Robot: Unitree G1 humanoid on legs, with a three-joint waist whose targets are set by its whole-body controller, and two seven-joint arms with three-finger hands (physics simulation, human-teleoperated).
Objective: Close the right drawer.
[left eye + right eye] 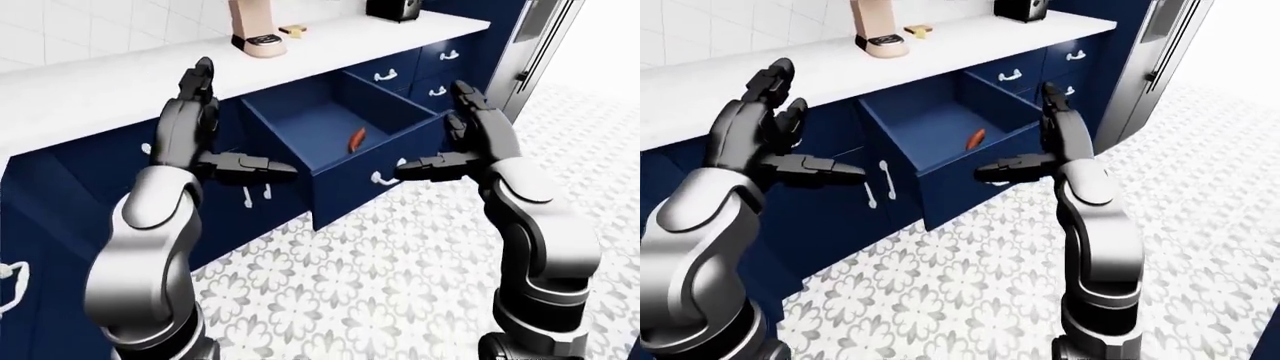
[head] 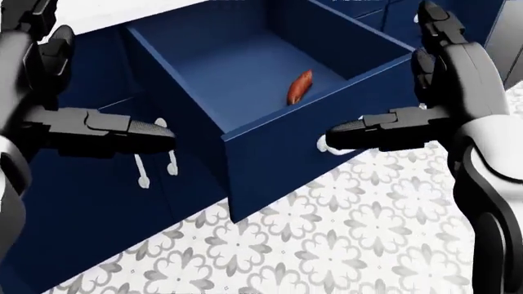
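Observation:
The right drawer is a navy box pulled far out of the cabinet run, in the middle of the head view. A small orange-red item lies on its floor. Its white handle peeks out behind my right thumb. My right hand hovers open just before the drawer's face near its right end, thumb stretched across the panel and fingers up. My left hand is open too, held left of the drawer in front of the cabinet doors, gripping nothing.
Two navy cabinet doors with white handles stand left of the drawer. A white countertop carries a beige appliance. Closed drawers and a steel fridge lie to the right. Patterned tile floor spreads below.

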